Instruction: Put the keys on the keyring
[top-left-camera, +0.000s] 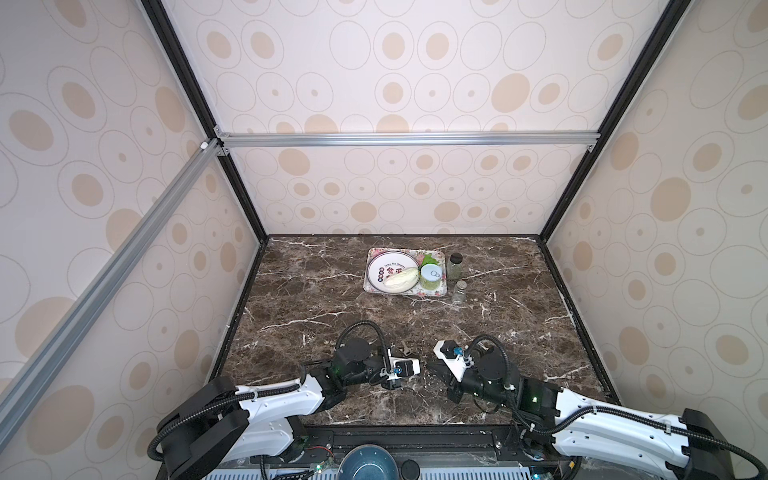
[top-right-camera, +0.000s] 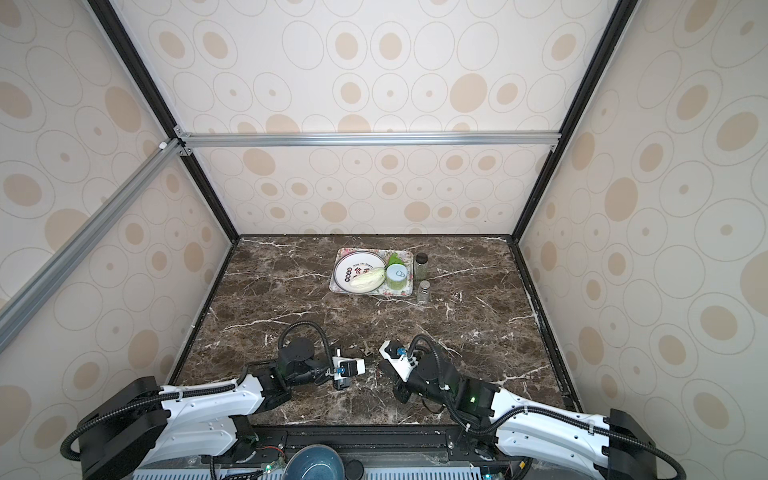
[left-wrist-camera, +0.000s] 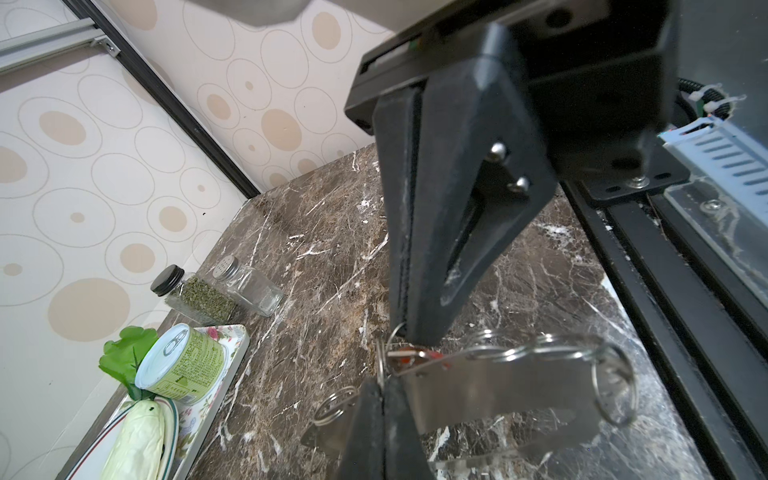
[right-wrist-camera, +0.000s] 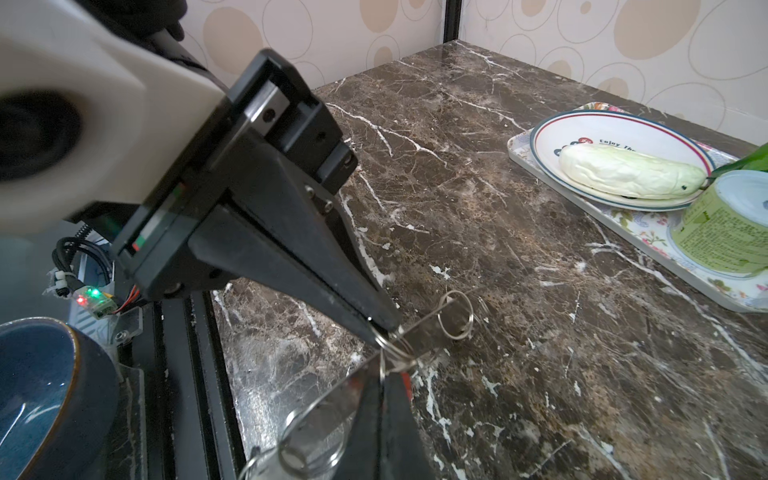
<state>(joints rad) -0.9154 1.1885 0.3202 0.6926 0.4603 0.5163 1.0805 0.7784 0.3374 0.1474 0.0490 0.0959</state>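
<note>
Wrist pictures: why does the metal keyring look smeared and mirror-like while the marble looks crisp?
Left wrist view: the keyring sits close to the lens, so it is out of focus, its polished face glaring grey; right wrist view: it mirrors the marble table and almost vanishes.

Your keyring (left-wrist-camera: 498, 386) is a flat, shiny grey metal plate with a big cut-out and small split rings (left-wrist-camera: 614, 384) hooked round its rim. It is tilted above the marble (left-wrist-camera: 324, 257), close to the front edge. The red-tagged key (left-wrist-camera: 432, 355) sits tight against one end of the plate beside a split ring, with only a sliver of red showing. In both top views, the end of your keyring sticks out by the left gripper in the lower middle of the frame, too small to make out.
</note>
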